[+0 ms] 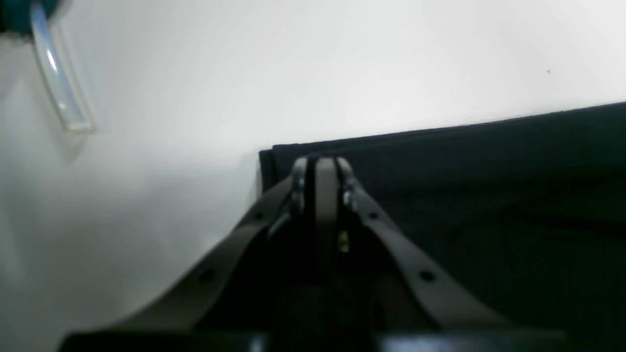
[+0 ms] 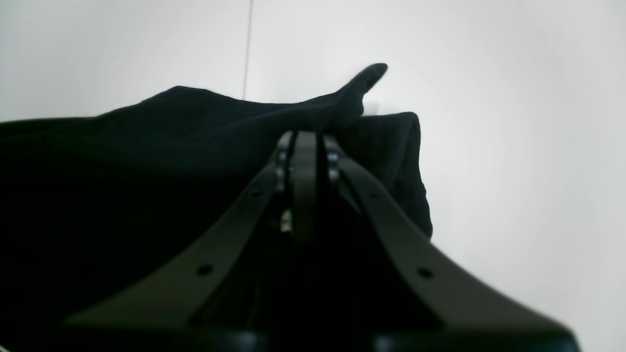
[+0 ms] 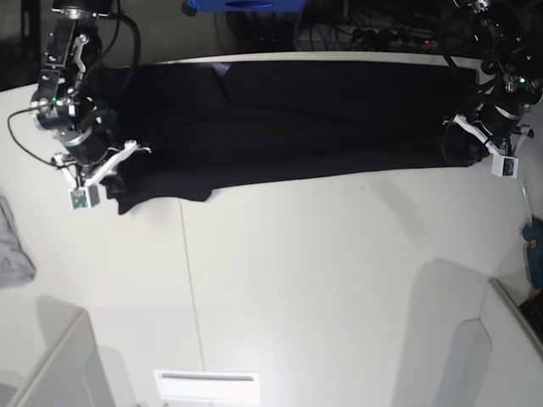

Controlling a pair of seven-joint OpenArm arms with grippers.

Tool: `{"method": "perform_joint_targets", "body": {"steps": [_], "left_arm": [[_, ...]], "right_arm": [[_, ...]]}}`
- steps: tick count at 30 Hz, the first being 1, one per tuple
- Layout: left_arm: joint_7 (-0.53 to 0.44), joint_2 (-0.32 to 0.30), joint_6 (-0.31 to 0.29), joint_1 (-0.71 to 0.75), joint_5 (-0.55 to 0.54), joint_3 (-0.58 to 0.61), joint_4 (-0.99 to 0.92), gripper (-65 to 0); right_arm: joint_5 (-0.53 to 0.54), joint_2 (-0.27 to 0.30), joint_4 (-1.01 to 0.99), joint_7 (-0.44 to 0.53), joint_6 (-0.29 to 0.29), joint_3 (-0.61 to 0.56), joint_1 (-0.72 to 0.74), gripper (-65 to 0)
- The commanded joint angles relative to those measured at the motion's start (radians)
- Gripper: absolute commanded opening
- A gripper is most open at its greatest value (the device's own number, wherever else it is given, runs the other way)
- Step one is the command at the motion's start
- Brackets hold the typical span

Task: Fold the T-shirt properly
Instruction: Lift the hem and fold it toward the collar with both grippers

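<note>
The black T-shirt (image 3: pixel 297 119) lies spread in a long band across the far half of the white table (image 3: pixel 322 271). A small purple bit (image 3: pixel 219 69) shows near its far edge. My right gripper (image 3: pixel 114 180) is at the shirt's near-left corner. In the right wrist view it (image 2: pixel 305 139) is shut on a bunched fold of the shirt (image 2: pixel 186 127), and a tip of cloth pokes up above the fingers. My left gripper (image 3: pixel 458 140) is at the shirt's right end. In the left wrist view it (image 1: pixel 322 164) is shut on the shirt's corner (image 1: pixel 464 186), which is held up above the table.
A small grey cloth (image 3: pixel 13 246) lies at the table's left edge. A clear tube (image 1: pixel 58 83) hangs at the left of the left wrist view. A teal object (image 3: pixel 534 242) sits at the right edge. Cables and a blue thing (image 3: pixel 242 4) are behind the table.
</note>
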Motion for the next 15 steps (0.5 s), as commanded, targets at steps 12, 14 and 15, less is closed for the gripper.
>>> {"method": "perform_joint_targets", "body": {"steps": [12, 14, 15], "left_arm": [[-0.019, -0.016, -0.003, 0.038, -0.009, -0.007, 0.044, -65.0], [-0.019, -0.018, -0.003, 0.041, -0.009, -0.007, 0.044, -65.0], [-0.019, -0.018, -0.003, 0.043, -0.009, -0.007, 0.044, -65.0]], "right_arm": [[0.003, -0.074, 0.097, -0.079, 0.009, 0.122, -0.067, -65.0], [0.003, -0.084, 0.11, -0.074, 0.009, 0.122, -0.088, -65.0], [0.003, -0.091, 0.112, -0.073, 0.009, 0.122, -0.097, -65.0]]}}
